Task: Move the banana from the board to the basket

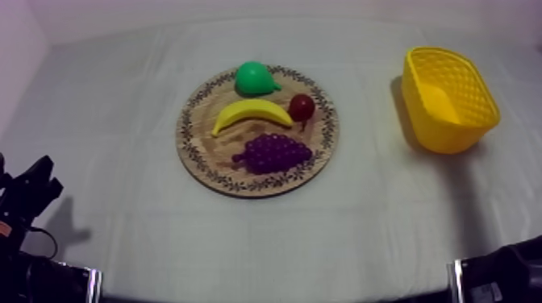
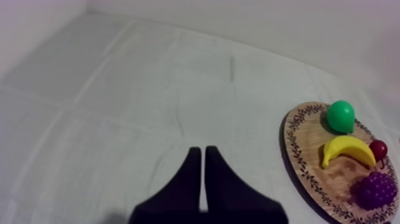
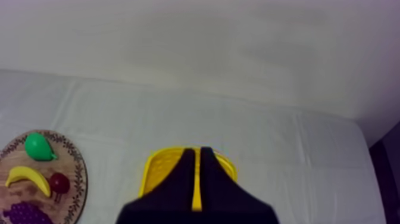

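Both sets of jaws, left and right, are sitting pressed together on nothing, well apart from the fruit. The banana is lying on the wooden board, ahead of the left jaws and off to their right, between pear and grapes. Spreading wide and pinching across its middle is looking wisest to me, since the small red fruit is perhaps touching its tip. The right jaws are hiding part of the yellow basket just beyond them.
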You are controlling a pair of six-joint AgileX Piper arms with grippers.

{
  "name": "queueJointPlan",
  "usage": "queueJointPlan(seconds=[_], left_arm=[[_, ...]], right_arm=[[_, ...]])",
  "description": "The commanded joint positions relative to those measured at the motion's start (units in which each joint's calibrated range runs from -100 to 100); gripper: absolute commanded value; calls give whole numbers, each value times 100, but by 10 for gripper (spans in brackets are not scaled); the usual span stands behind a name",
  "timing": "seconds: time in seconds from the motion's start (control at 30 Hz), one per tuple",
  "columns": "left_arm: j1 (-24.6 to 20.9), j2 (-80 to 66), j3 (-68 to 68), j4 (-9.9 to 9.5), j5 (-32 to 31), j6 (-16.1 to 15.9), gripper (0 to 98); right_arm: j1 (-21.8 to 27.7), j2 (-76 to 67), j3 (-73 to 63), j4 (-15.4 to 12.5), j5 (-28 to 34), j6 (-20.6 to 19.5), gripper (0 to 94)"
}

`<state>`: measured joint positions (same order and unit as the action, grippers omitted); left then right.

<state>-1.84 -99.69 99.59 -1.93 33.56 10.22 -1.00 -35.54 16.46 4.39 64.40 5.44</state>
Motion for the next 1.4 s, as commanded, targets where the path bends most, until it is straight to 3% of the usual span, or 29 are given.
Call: queueJointPlan(seconds=[0.0, 0.33, 0.87, 1.03, 1.37], left_arm=[[-1, -5, -4, 0, -1, 1, 0], [-1, -5, -4, 0, -1, 1, 0], [-1, -5, -4, 0, -1, 1, 0], [-1, -5, -4, 0, -1, 1, 0], [-1, -5, -4, 0, -1, 1, 0]], right_arm=[[-131, 644, -1288, 93, 302, -51, 7], [-603, 1499, -1406, 546, 778, -471, 7], [-739, 1603, -967, 590, 731, -452, 7], [-798, 1619, -908, 370, 543, -96, 7], [-869, 1716, -1003, -679, 452, 1099, 7]])
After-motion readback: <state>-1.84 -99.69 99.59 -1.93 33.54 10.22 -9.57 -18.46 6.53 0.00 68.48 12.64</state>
